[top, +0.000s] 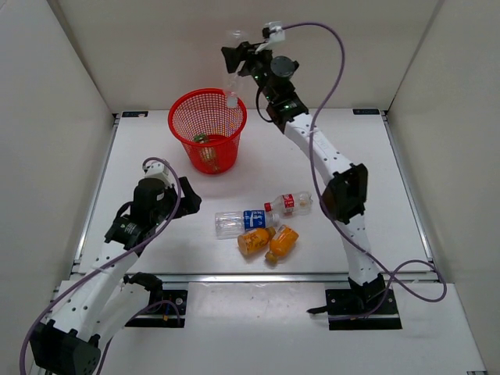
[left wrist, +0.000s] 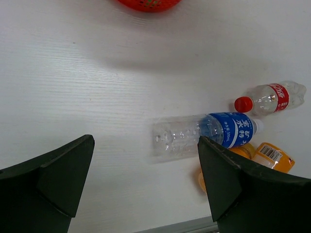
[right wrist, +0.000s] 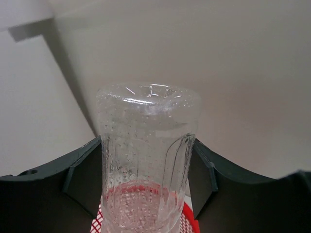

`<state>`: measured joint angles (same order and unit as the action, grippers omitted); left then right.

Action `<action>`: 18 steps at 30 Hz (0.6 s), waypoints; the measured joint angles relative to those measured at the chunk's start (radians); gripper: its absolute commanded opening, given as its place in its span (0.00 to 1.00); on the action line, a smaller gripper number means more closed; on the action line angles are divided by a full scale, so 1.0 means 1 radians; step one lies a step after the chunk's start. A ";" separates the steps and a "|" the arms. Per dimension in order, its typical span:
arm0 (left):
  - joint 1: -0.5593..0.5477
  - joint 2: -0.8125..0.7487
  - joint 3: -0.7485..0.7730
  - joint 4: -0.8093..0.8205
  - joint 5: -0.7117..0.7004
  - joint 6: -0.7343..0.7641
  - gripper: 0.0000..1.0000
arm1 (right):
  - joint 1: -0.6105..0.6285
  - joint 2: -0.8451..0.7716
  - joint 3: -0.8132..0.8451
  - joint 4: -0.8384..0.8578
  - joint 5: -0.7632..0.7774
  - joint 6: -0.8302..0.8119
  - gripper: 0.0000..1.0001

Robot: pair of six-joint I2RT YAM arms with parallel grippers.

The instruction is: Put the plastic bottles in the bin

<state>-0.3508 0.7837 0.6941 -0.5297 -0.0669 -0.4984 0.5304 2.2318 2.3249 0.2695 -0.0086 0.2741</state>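
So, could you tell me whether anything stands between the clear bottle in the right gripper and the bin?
Nothing visible does. The right gripper holds the clear bottle neck-down above the far rim of the bin, with only air beneath it.

White worktop (top: 406,203) under bright light, pale walls (top: 117,47) boxing it in at nine, twelve and three o'clock, a metal rail (top: 250,276) along six o'clock.

Bare table (top: 234,191) betw. bin (top: 223,160) & four-bottle cluster (top: 254,223); right arm (top: 328,164) across R side.
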 measured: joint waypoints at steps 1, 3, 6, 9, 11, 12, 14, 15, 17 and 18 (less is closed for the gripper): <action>0.003 0.000 -0.004 0.000 0.006 0.002 0.98 | 0.012 0.056 0.071 0.000 -0.020 -0.009 0.23; 0.005 0.003 -0.011 0.006 0.018 0.004 0.99 | 0.034 0.117 0.109 -0.003 -0.043 -0.025 0.33; 0.009 0.019 -0.013 0.008 0.038 0.017 0.98 | 0.073 0.156 0.087 -0.045 -0.062 -0.045 0.68; 0.008 0.045 -0.012 0.014 0.057 0.037 0.98 | 0.103 0.169 0.047 -0.066 -0.082 -0.052 0.87; 0.008 0.066 -0.007 0.013 0.070 0.055 0.99 | 0.114 0.163 0.016 -0.072 -0.107 -0.056 0.96; 0.008 0.080 0.000 0.010 0.078 0.067 0.99 | 0.116 0.154 0.002 -0.079 -0.116 -0.058 0.99; 0.003 0.116 0.024 0.004 0.093 0.095 0.99 | 0.109 0.125 -0.038 -0.122 -0.136 -0.061 0.99; -0.002 0.139 0.041 0.004 0.104 0.111 0.99 | 0.103 0.106 -0.055 -0.145 -0.143 -0.061 1.00; -0.027 0.185 0.075 0.003 0.127 0.148 0.99 | 0.085 0.038 -0.114 -0.203 -0.159 -0.060 0.99; -0.047 0.212 0.094 0.006 0.146 0.171 0.99 | 0.073 -0.009 -0.154 -0.228 -0.165 -0.058 1.00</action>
<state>-0.3981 0.9955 0.7883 -0.5236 0.0795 -0.3271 0.6037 2.2227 2.1712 0.0414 -0.1738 0.2161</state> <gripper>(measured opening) 0.987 0.992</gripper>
